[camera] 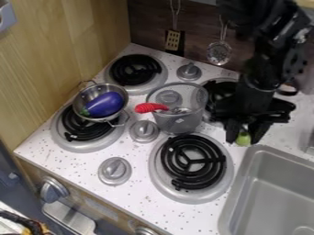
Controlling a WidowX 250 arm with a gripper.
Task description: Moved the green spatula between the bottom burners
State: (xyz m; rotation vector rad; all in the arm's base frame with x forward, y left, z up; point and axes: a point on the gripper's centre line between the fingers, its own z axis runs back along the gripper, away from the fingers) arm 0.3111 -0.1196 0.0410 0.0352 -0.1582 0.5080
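Note:
The black gripper hangs at the right of the stove top, just above the sink's back left corner. A small piece of a green object, probably part of the green spatula, shows at the gripper's tip; the rest of it is hidden. Of the two bottom burners, the right one lies to the lower left of the gripper with its black coil bare. The left one is partly covered by a metal colander.
A purple eggplant lies in the colander. A grey mesh pot with a red-handled utensil stands mid-stove. Knobs sit between the bottom burners. The sink occupies the lower right.

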